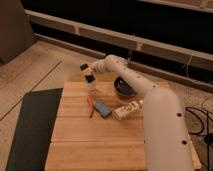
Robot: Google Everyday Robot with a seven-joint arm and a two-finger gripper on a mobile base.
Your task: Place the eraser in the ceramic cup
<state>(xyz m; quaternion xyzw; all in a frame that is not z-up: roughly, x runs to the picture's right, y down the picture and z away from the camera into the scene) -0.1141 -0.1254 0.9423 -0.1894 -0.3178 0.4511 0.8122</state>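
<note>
One tool hovers over one small cream-white ceramic cup at the wooden slatted surface's far edge, its jaws opening. One dark bowl, one blue block, one red pen.

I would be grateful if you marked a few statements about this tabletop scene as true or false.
1. The gripper is at the far left part of the wooden table, over the ceramic cup. True.
2. The red pen lies inside the dark bowl. False: it lies on the table beside the blue block.
3. The dark bowl stands at the far edge of the table, right of the cup. True.
4. The blue block is stacked on the white tube. False: it lies flat on the wood, left of the tube.
5. A dark mat lies left of the table. True.
</note>
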